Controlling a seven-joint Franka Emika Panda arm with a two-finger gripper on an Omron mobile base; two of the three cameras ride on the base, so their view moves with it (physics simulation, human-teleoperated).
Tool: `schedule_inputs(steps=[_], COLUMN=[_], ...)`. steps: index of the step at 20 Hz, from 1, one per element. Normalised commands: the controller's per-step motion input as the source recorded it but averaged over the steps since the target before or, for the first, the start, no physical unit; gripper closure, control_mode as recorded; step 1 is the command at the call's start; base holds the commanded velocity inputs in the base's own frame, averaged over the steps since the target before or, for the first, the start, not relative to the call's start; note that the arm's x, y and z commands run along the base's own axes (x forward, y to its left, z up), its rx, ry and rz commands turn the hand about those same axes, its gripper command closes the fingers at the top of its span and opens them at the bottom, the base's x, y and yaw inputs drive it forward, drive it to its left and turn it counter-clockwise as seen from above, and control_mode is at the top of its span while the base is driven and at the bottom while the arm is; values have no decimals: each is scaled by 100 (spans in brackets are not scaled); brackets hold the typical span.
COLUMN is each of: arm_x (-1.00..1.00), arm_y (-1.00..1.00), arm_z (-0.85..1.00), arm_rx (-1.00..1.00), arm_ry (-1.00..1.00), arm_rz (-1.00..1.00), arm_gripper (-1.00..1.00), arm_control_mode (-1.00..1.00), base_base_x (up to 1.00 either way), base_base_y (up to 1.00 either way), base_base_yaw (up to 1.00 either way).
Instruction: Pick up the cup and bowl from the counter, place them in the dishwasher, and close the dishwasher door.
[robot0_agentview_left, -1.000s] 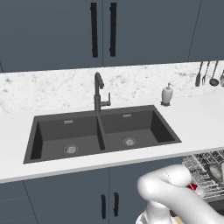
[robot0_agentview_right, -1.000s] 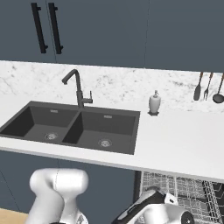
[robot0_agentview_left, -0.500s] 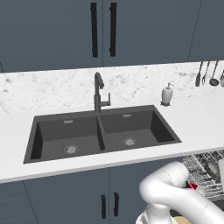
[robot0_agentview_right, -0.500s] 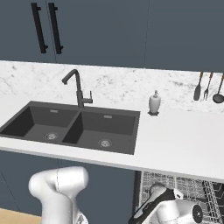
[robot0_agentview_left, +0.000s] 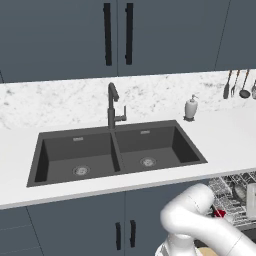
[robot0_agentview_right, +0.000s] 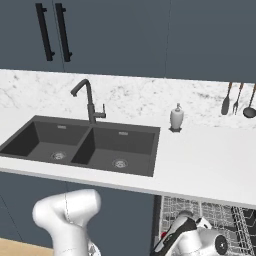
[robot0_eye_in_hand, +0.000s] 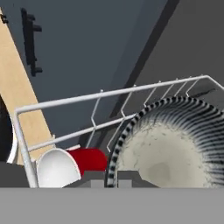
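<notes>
Two dark tips of my pincer (robot0_eye_in_hand: 106, 178) sit apart at the bottom of the hand view, against the rim of the striped bowl (robot0_eye_in_hand: 168, 146). Left of it the cup (robot0_eye_in_hand: 70, 165) lies tipped inside the dishwasher (robot0_agentview_right: 210, 215) rack. No lettering is readable. Above, a dark grey cabinet front is in view.

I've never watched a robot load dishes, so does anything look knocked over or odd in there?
Only the cup: it lies on its side in the dishwasher rack, beside the ribbed bowl, not upright. Nothing looks spilled or broken.
</notes>
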Motion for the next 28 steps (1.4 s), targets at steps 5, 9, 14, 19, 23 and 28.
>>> schedule_inputs(steps=[5, 9, 14, 19, 23, 28], arm_x=[45, 25, 0, -31, -85, -100], arm_y=[0, -7, -18, -6, 2, 18], arm_z=[-56, -73, -72, -11, 39, 51], arm_rx=[0, 0, 0, 0, 0, 0], arm_ry=[10, 21, 22, -7, -9, -1], arm_rz=[-15, -8, -1, 0, -5, -19], arm_gripper=[100, 100, -100, -100, -100, -100], arm_control_mode=[-100, -100, -100, -100, -100, -100], base_base_x=[0, 0, 0, 0, 0, 0], base_base_y=[0, 0, 0, 0, 0, 0], base_base_yaw=[0, 0, 0, 0, 0, 0])
